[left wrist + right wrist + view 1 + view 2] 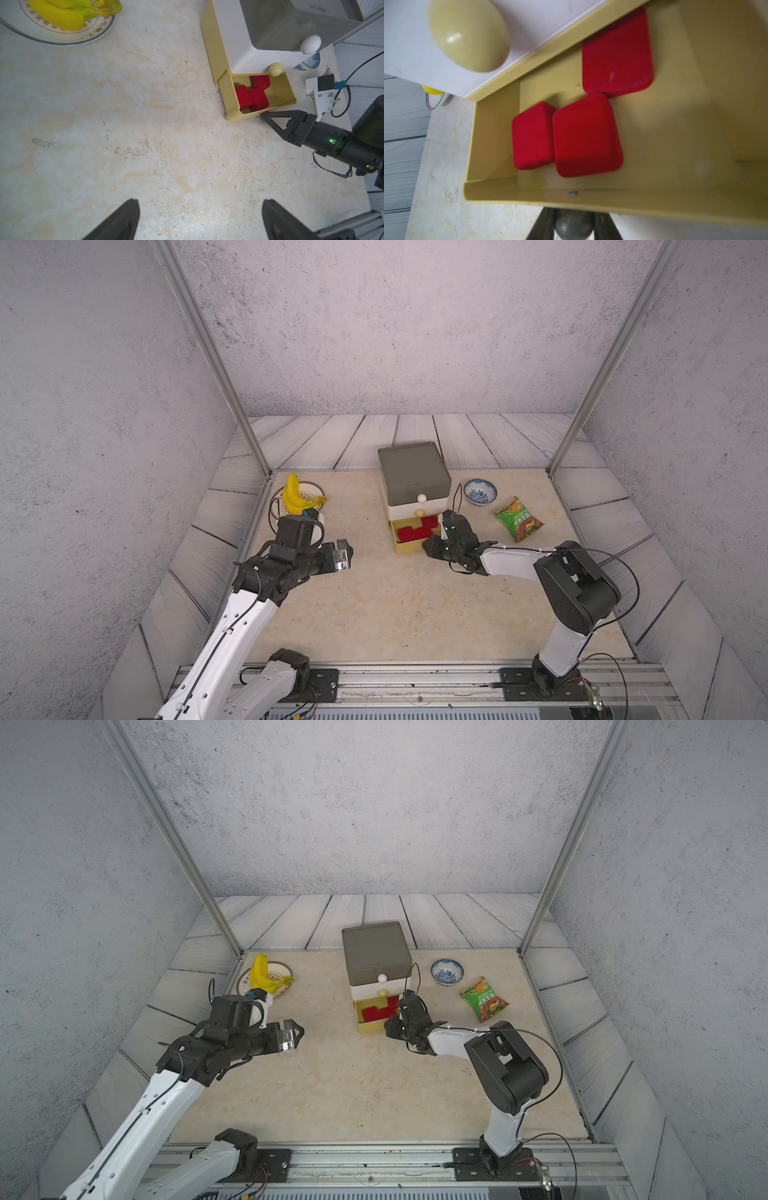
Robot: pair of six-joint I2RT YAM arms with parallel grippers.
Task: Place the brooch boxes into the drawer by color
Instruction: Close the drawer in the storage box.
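The drawer [413, 472] [376, 950] stands at the back middle, with its grey and white tiers shut. Its yellow bottom tier [409, 548] [512, 199] is pulled out toward me. Three red brooch boxes [415, 533] [258, 98] [586, 135] lie flat inside it, two side by side and one farther in. My right gripper [431, 545] [263, 117] [573, 226] is at the tier's front, shut on its grey knob [573, 228], which sits between the dark fingers [544, 224]. My left gripper [345, 556] [295, 1033] [200, 207] hangs open and empty over bare table, left of the drawer.
A plate [318, 489] with yellow bananas [293, 493] sits at the back left, just behind my left wrist. A blue-and-white bowl [480, 491] and a green snack bag [519, 519] lie right of the drawer. Metal frame posts stand at the back corners.
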